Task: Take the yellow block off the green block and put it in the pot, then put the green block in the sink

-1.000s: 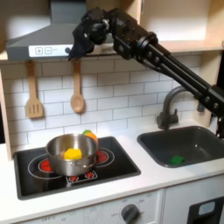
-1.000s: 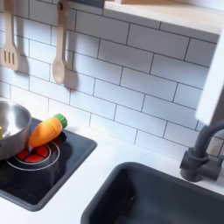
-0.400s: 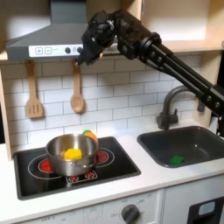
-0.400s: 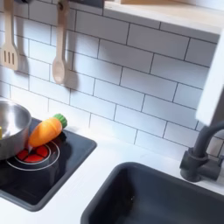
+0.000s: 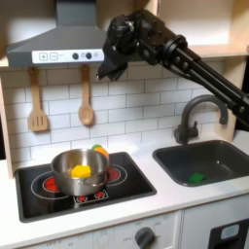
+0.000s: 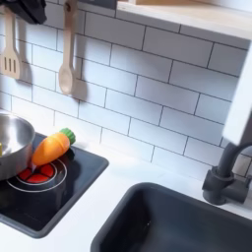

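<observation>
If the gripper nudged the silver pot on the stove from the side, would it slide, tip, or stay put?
The pot would probably slide rather than tip: it looks wide and low with short straight sides. Its shiny metal on the smooth black stovetop suggests little grip. It likely is light; the yellow block inside adds little weight.

Yellow block (image 5: 82, 171) in pot (image 5: 64, 165)

The whole toy kitchen is seen head-on from the front in the first exterior view. In the second, it is viewed closer, angled. Shared: pot (image 5: 78, 170) (image 6: 12, 143), sink (image 5: 207, 160) (image 6: 182, 221), tiled wall (image 5: 136, 102) (image 6: 148, 89).
</observation>
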Controlling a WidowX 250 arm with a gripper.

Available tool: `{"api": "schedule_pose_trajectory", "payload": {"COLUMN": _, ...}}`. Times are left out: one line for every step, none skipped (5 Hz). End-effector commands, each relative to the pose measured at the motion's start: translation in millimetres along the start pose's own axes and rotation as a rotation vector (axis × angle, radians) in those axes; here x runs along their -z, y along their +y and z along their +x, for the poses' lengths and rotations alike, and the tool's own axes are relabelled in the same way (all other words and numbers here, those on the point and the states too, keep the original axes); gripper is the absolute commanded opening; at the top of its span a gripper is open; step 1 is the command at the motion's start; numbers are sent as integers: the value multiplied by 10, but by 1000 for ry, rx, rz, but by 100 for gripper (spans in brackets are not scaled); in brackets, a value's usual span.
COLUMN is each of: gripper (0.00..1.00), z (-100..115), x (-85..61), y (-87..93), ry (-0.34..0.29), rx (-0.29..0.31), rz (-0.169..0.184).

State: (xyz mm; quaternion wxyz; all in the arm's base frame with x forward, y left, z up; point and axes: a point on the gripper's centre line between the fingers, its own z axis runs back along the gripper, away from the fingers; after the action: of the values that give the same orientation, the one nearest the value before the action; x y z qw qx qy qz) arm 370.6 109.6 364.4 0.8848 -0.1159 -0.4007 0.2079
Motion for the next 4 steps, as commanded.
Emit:
{"api": "schedule_pose_trajectory", "payload": {"gripper": 0, "z": -482, "x": 177, "y": 36, "ry": 227, "rx": 105, "rz": 55}}
{"api": "schedule_pose_trajectory", "payload": {"gripper": 0, "z": -732, "x": 251, "y": 113, "ry": 337, "rx": 130, "rz": 102}}
{"api": "schedule_pose_trajectory", "payload": {"gripper": 0, "z": -908, "x": 250, "y": 145, "ry": 413, "rx": 178, "rz": 131}}
{"api": "schedule_pose_trajectory", "payload": {"gripper": 0, "z": -1044, "x": 249, "y": 115, "ry": 472, "rx": 244, "rz": 157}}
